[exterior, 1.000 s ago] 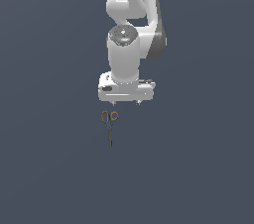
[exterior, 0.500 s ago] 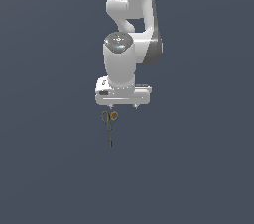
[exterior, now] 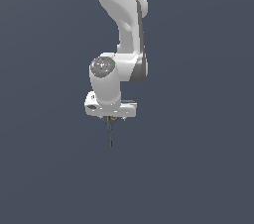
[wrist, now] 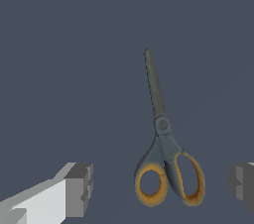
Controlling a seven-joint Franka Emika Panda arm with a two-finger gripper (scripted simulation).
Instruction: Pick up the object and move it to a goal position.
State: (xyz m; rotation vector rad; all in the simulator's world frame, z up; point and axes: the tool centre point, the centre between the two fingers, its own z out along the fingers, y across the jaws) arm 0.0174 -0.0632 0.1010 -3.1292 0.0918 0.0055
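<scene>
The fingers (wrist: 79,191) are standing wide apart, gripping nothing, one on each side of the scissors' (wrist: 163,148) orange rings and touching neither. The gripper (wrist: 161,188) is sitting right over those rings. The wrist view is showing both rings and the closed blades in full; the exterior view is hiding only the upper part of the handles under the gripper (exterior: 111,117), with the rest of the scissors (exterior: 110,133) poking out. The blades are pointing away from the gripper, along the scissors' long axis
</scene>
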